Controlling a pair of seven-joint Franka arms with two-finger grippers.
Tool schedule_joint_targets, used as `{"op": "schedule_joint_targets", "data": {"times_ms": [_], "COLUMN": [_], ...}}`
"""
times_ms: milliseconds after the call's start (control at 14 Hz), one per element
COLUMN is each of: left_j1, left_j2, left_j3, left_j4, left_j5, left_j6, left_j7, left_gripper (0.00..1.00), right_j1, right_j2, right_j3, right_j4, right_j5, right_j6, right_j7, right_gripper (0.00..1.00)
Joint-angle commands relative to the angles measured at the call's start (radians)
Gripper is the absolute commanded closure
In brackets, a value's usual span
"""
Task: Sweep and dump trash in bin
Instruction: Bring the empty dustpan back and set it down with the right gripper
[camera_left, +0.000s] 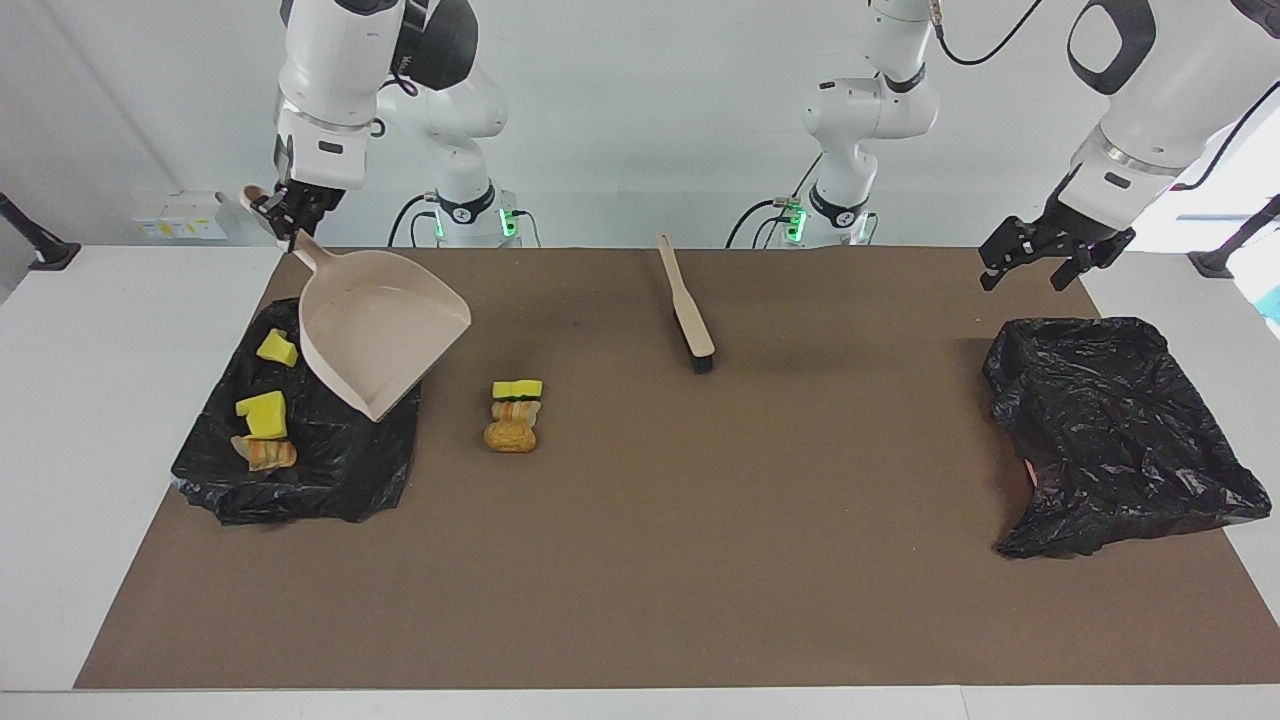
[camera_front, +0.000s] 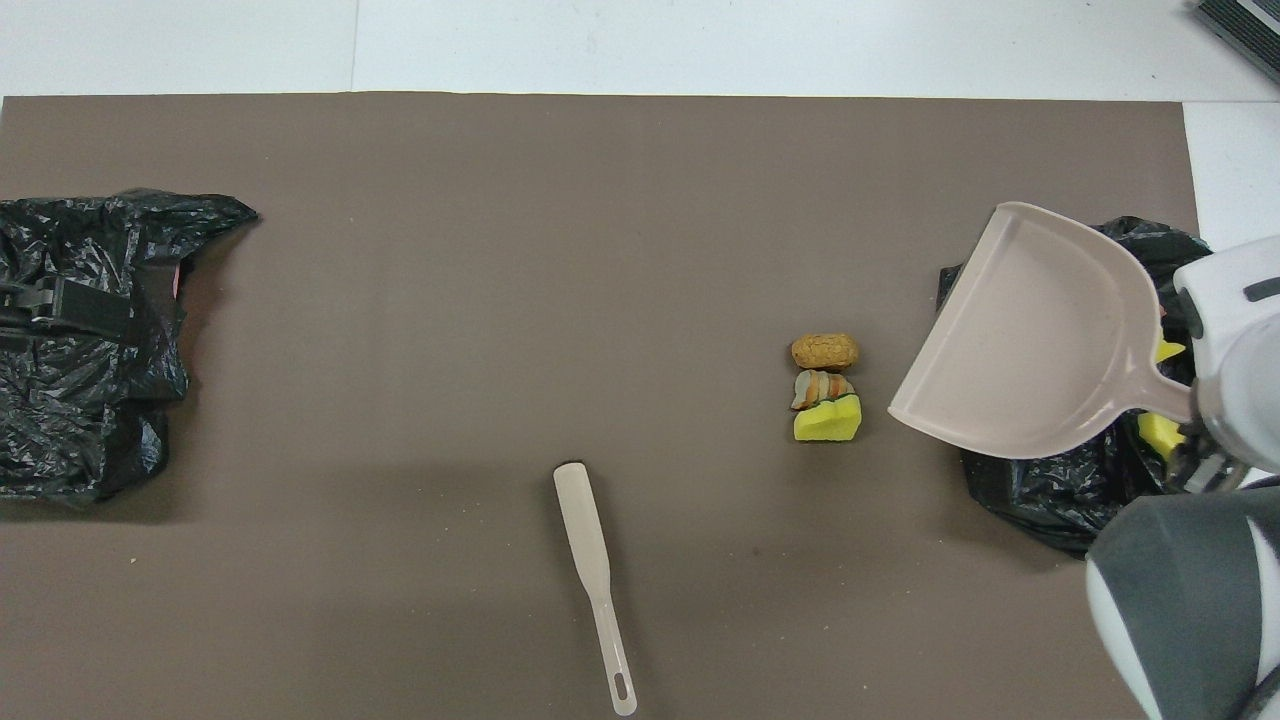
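while the beige dustpan (camera_left: 380, 335) is held by its handle in the clamped right gripper (camera_left: 287, 215) above a black bag (camera_left: 330, 470), yellow sponge chunks (camera_left: 262, 412) are seen on that bag; more trash (camera_left: 514, 414), yellow and golden-brown striped, is piled at the pan's three o'clock in the facing view. the left gripper (camera_left: 1040, 262) is spread open over another bag (camera_left: 1110, 430).

Glossy crinkled black plastic is seen on both bags (camera_left: 1110, 430) (camera_left: 330, 460). Smooth matt beige plastic is shown by dustpan (camera_left: 385, 325) and brush (camera_left: 686, 310). Mat (camera_left: 700, 560) is matt brown. Trash (camera_left: 515, 412) looks spongy, rough.
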Motion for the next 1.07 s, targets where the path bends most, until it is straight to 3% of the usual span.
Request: {"op": "schedule_joint_targets", "data": {"times_ms": [0,214,356,641,997], "left_j1": [-0.008,-0.005,-0.005,-0.005,-0.007], "left_j2": [-0.012,-0.012,-0.011,-0.011,-0.012], "left_j3": [0.004,0.007,0.007,0.007,0.007], "left_j4": [0.000,0.000,0.000,0.000,0.000], "left_j5": [0.024,0.024,0.024,0.024,0.024], "left_j6": [-0.013,-0.012,-0.012,-0.012,-0.012], "left_j7": [-0.015,-0.013,-0.013,-0.013,-0.013], "left_gripper": [0.00,0.00,0.00,0.00,0.00], "right_j1": [0.080,0.209,0.274,0.422,0.557], "right_j2": [0.005,0.083,0.171,0.439,0.740], "right_j3": [0.028,0.029,0.029,0.029,0.020], "right_j4": [0.008,0.016,0.074,0.257,0.463], "right_j5": [0.123,0.192,0.206,0.200,0.186], "right_j6": [-0.039,-0.010,0.010,0.105,0.280], "right_j7": [0.370,0.748,0.917,1.278,1.516], "right_gripper": [1.00,1.00,1.00,1.00,1.00]}}
